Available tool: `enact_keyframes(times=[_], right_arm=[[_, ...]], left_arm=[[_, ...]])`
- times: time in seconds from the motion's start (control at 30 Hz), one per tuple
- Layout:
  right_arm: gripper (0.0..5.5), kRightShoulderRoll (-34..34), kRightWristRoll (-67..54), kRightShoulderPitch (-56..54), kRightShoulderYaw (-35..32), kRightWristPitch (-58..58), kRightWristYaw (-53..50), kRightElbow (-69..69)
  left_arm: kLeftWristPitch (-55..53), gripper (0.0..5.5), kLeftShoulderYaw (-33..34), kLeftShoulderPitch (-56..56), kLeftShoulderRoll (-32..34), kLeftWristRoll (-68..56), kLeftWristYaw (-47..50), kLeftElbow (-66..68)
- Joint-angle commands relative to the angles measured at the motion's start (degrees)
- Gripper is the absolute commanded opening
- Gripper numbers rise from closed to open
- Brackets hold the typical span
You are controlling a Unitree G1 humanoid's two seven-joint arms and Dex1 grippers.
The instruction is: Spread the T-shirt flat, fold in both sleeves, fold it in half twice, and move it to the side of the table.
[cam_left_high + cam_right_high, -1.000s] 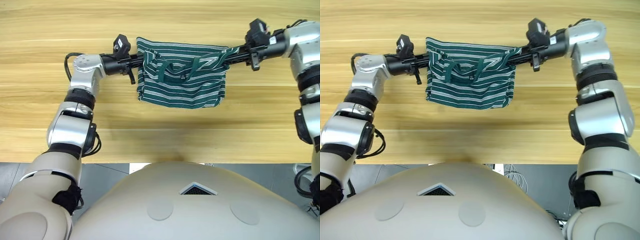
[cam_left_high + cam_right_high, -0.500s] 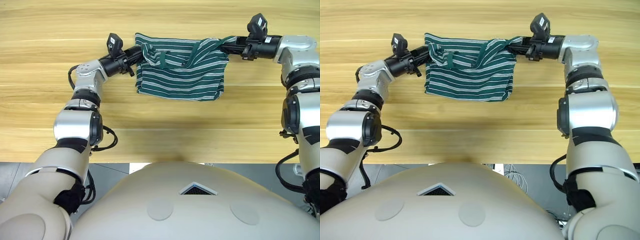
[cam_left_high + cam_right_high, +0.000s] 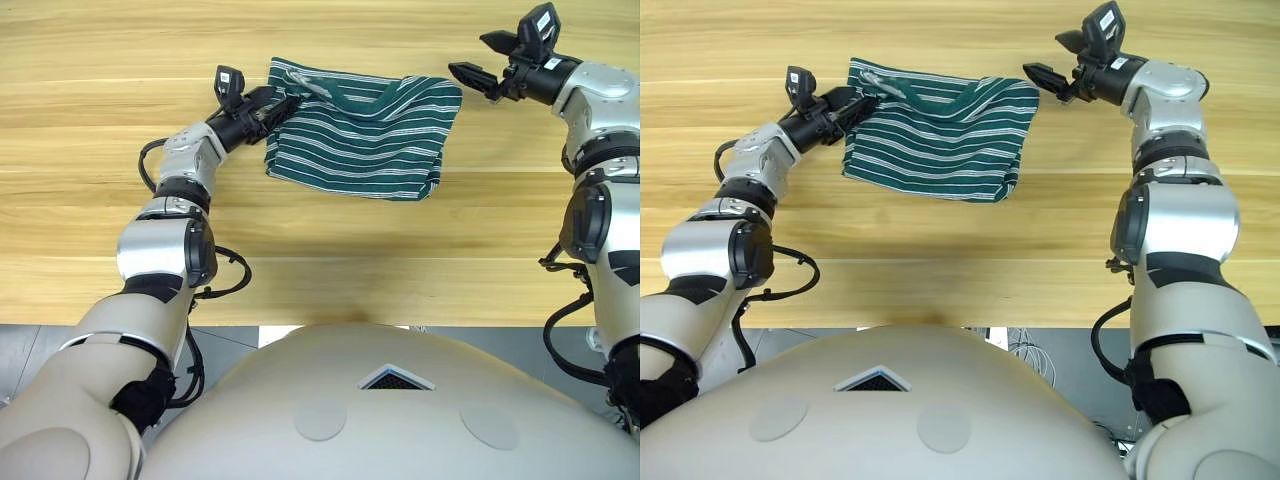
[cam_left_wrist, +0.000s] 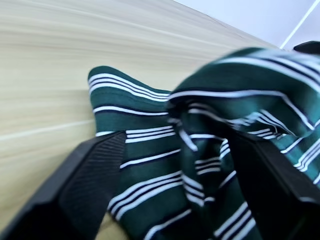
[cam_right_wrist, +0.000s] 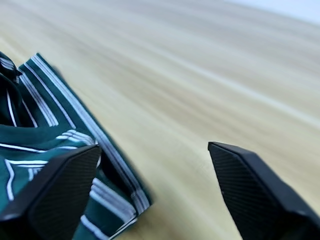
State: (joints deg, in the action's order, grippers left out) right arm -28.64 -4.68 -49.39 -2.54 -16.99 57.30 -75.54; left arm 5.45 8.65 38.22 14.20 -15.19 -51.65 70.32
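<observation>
Pincer on my left [image 3: 278, 103] sits at the far-left corner of the T-shirt [image 3: 360, 140], jaws spread wide, with a rumpled hump of striped cloth lying loose between them rather than clamped, as the left wrist view makes plain. My right pincer [image 3: 467, 53] is also wide apart, holding nothing, raised just beyond the shirt's far-right corner and clear of it. The shirt lies as a compact folded packet on the far middle of the table [image 3: 300, 260], collar showing along its far edge.

My worry is that left corner. The fabric there is bunched up between my fingers [image 4: 95, 170], so if I pull that arm away sideways or low, I judge a finger could catch a fold and drag the top layer with it, opening the packet. Lifting straight up first seems safer.

The second risk is in the next grasp. The layers look uneven, and the near-right corner [image 3: 430, 188] curls a little. If either pincer closes on the top layer alone, the lower ones would likely trail or slide, and the fold would skew as I carry it toward the side of the table.
</observation>
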Motion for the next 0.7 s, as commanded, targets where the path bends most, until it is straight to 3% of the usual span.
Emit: enact_keyframes(times=[0.03,0.13,0.2,0.37,0.5,0.7], right_arm=[[4.81,2.5,-3.8,2.8,-3.2,-8.9,7.1,5.6],[5.37,5.8,-5.9,8.0,-3.2,-13.9,10.3,12.2],[5.40,9.5,-6.6,14.4,-1.6,-15.1,9.6,20.9],[5.40,20.9,-3.0,29.0,8.7,-4.8,1.1,42.3],[5.40,29.8,4.9,30.2,15.6,5.0,-12.5,41.8],[5.40,37.9,6.6,18.8,14.8,17.0,-26.6,26.7]], left_arm=[[-2.5,4.19,-0.4,-3.4,0.3,1.3,4.1,-7.7],[-6.6,4.69,1.4,-6.2,0.6,-0.5,8.9,-16.0],[-8.1,5.01,2.3,-10.7,-0.1,-1.7,12.0,-26.0],[-5.9,5.39,5.5,-25.4,-3.5,-14.7,7.7,-61.2],[-5.2,5.39,9.7,-29.5,-3.9,-21.6,9.1,-71.9],[-3.3,5.39,8.6,-34.6,-5.2,-21.3,11.1,-75.8]])
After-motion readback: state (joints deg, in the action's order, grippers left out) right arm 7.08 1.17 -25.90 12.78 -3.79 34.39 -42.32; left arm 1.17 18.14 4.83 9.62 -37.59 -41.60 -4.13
